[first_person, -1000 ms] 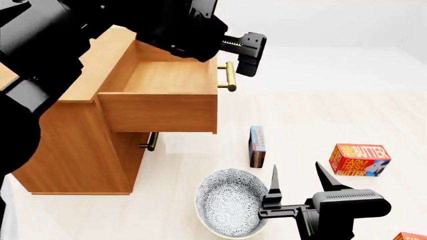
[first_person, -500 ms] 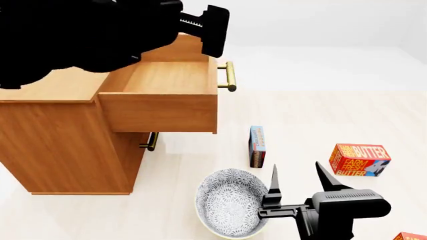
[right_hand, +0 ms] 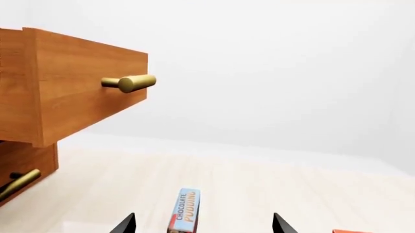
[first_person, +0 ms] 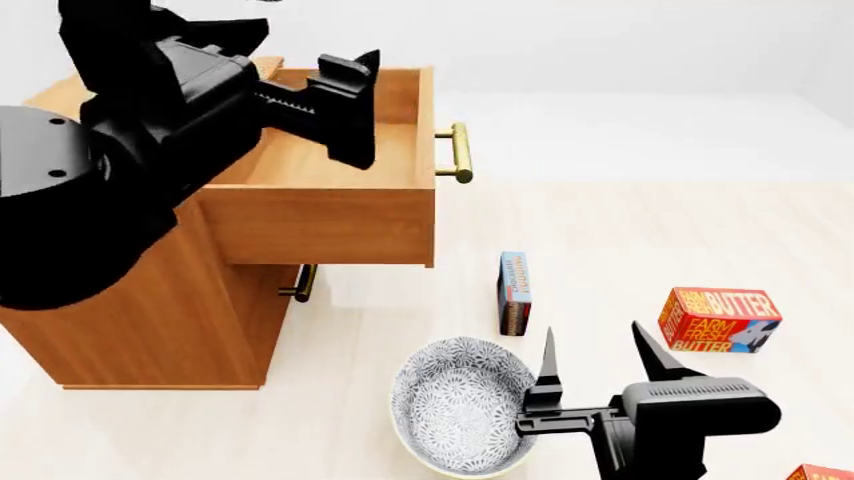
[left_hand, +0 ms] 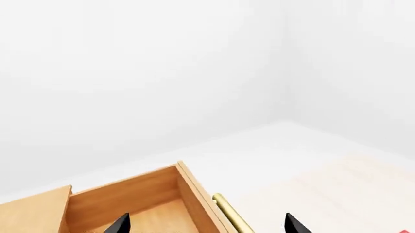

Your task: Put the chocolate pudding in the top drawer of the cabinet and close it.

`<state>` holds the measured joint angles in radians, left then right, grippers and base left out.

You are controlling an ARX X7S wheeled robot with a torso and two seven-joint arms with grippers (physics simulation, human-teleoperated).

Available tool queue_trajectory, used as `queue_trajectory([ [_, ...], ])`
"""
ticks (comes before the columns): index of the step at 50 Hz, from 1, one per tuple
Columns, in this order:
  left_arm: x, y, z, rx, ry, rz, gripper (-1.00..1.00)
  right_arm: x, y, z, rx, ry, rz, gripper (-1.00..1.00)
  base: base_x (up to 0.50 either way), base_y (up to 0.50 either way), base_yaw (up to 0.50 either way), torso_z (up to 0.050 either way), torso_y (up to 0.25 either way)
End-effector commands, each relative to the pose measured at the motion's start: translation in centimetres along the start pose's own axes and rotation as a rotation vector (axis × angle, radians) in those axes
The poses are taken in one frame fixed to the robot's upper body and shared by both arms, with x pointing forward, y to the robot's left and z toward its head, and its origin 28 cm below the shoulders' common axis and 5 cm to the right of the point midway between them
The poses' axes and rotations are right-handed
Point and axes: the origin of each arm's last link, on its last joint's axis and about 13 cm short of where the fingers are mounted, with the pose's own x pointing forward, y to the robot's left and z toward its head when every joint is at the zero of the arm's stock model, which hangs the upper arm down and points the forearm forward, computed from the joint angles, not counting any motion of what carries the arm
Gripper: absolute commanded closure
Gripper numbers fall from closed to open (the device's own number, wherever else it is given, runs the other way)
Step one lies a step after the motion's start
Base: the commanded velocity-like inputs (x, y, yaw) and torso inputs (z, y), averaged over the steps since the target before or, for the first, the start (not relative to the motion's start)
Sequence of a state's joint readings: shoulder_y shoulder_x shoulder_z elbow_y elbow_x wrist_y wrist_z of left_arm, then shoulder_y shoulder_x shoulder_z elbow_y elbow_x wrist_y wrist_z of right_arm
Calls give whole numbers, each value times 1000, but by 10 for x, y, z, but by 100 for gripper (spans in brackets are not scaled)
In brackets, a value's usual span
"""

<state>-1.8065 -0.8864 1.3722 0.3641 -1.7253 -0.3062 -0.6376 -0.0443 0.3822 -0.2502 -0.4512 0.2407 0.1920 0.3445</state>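
Observation:
The chocolate pudding [first_person: 515, 290] is a thin blue and red box standing on edge on the floor, just beyond the bowl; it also shows in the right wrist view [right_hand: 184, 211]. My right gripper [first_person: 597, 362] stands open a short way in front of it, and its two tips [right_hand: 203, 224] frame the box from a distance. The cabinet [first_person: 147, 300] has its top drawer [first_person: 320, 225] pulled out, brass handle [first_person: 459, 152] on its front. My left gripper [first_person: 352, 108] hovers open above the drawer's hollow [left_hand: 136, 208], holding nothing.
A patterned grey bowl [first_person: 461, 405] sits just left of my right gripper. A red-orange butter box [first_person: 718, 320] lies to the right, another [first_person: 817, 472] at the bottom right corner. The lower drawer's handle [first_person: 300, 283] is under the open drawer.
My left arm has swung back from the drawer's handle to over the open drawer. The right arm, pudding and drawer have not moved.

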Motion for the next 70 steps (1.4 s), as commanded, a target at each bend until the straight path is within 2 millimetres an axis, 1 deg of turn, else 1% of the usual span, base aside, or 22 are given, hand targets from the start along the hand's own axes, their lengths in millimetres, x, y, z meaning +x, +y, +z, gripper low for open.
queue_trajectory([
  [1, -41, 0, -12, 11, -74, 24, -100, -1, 0, 1, -7, -7, -5, -100, 0, 0, 0, 0, 0],
  [11, -69, -2, -23, 37, -113, 37, -100, -1, -1, 4, -11, -13, -11, -100, 0, 0, 0, 0, 0],
  [14, -76, -3, -28, 48, -123, 41, -100, -1, -1, 8, -11, -16, -14, -100, 0, 0, 0, 0, 0],
  [20, -93, -7, -45, 60, -156, 49, -100, 0, -1, 5, -16, -21, -14, -100, 0, 0, 0, 0, 0],
  [31, -117, -10, -74, 42, -174, 60, -100, 0, 0, 11, -30, -37, -16, -100, 0, 0, 0, 0, 0],
  [40, -136, -15, -87, 54, -194, 63, -100, 2, 0, 13, -37, -43, -19, -100, 0, 0, 0, 0, 0],
  [44, -141, -16, -97, 71, -187, 60, -100, 2, 2, 16, -41, -44, -18, -100, 0, 0, 0, 0, 0],
  [49, -150, -17, -107, 69, -201, 67, -100, 6, 2, 24, -36, -43, 1, -100, 0, 0, 0, 0, 0],
  [54, -158, -20, -117, 71, -217, 59, -100, 17, 3, 35, -32, -26, 9, -100, 0, 0, 0, 0, 0],
  [56, -160, -20, -122, 59, -226, 52, -100, 23, 3, 41, -13, 16, 25, -100, 0, 0, 0, 0, 0],
  [61, -159, -21, -132, 45, -225, 23, -100, 34, 3, 53, 27, 98, 60, -100, 0, 0, 0, 0, 0],
  [70, -157, -21, -139, 71, -220, 8, -100, 63, -2, 75, 47, 230, 116, -100, 0, 0, 0, 0, 0],
])
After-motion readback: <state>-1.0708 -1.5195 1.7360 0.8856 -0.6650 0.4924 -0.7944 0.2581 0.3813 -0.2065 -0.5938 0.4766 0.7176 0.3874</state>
